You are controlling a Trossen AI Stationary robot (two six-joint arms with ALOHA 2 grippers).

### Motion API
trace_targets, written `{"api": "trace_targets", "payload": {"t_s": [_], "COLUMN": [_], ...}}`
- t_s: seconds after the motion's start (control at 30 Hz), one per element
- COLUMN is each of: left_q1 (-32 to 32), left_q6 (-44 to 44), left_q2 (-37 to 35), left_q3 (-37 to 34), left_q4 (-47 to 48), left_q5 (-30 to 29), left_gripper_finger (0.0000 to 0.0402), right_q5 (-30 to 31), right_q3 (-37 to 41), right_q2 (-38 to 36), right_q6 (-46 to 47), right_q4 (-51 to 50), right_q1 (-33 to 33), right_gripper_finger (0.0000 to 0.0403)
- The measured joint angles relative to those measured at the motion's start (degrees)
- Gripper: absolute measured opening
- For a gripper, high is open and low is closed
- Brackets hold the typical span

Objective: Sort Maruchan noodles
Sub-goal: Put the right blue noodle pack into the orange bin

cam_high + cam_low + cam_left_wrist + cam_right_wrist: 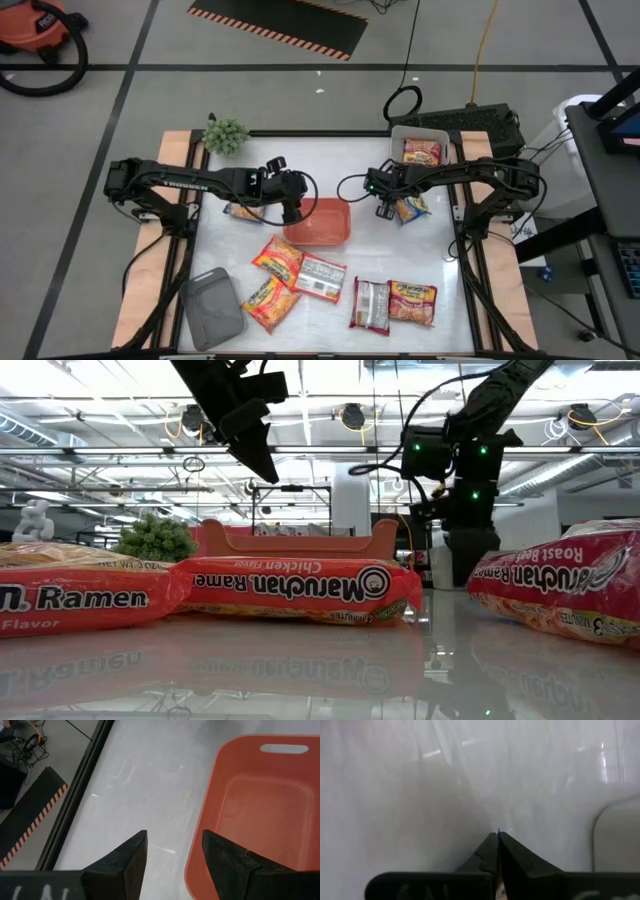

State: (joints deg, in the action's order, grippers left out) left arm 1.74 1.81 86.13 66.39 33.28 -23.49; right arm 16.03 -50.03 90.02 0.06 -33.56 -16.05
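White tabletop point(360, 250), glossy, framed by dark rails, carries everything under inspection; I take the red tray point(320, 222) near its middle as my landmark. Maruchan noodles are scattered: three packets point(277, 257) lie just toward the near edge from the red tray, two orange-yellow and one showing its white back; two more point(412, 302) lie farther off on the right-arm side, near that same edge; one packet point(243, 212) sits partly under my left arm beside the tray; one point(421, 152) already rests in the pale tray point(440, 136) well beyond the red one; one blue-yellow packet point(411, 208) lies just beside the red tray, under my right arm. My left gripper point(172, 852) hovers over the red tray's rim, fingers moderately parted and holding nothing. The red tray is empty, which I judge is because sorting into it is not yet begun. My right gripper point(498, 840) hangs close over the tabletop at the blue-yellow packet, fingers pressed together on its edge with a bit of it visible between them. A grey tray point(213, 307) sits empty at the near left corner, presumably a third destination. One packet sorted; I judge the task barely begun.
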Motion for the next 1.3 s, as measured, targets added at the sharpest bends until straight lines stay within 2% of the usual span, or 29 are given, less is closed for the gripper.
{"api": "trace_targets", "payload": {"t_s": [0.4, 0.8, 1.07, 1.17, 1.3], "left_q1": [0.55, 0.42, -1.01, -2.31, -4.43], "left_q6": [0.07, 3.32, 6.04, 4.98, 1.61], "left_q2": [0.00, 0.00, 0.00, 0.01, 1.16], "left_q3": [0.00, 0.00, 0.00, 0.00, -0.02], "left_q4": [-0.86, -10.57, -17.53, -20.73, -24.39], "left_q5": [0.00, 0.00, 0.03, 0.06, 0.07], "left_gripper_finger": [0.0196, 0.0196, 0.0196, 0.0196, 0.0196], "right_q5": [1.44, 16.60, 23.35, 24.51, 29.55], "right_q3": [-1.76, -1.85, -1.85, -1.85, -1.85], "right_q2": [-6.73, -16.63, -17.22, -17.22, -17.22], "right_q6": [-5.32, -9.33, -15.28, -17.41, -20.88], "right_q4": [11.11, 24.41, 37.06, 41.62, 47.05], "right_q1": [4.60, 11.88, 17.09, 18.98, 21.45], "right_gripper_finger": [0.0000, 0.0000, 0.0000, 0.0000, 0.0000]}}
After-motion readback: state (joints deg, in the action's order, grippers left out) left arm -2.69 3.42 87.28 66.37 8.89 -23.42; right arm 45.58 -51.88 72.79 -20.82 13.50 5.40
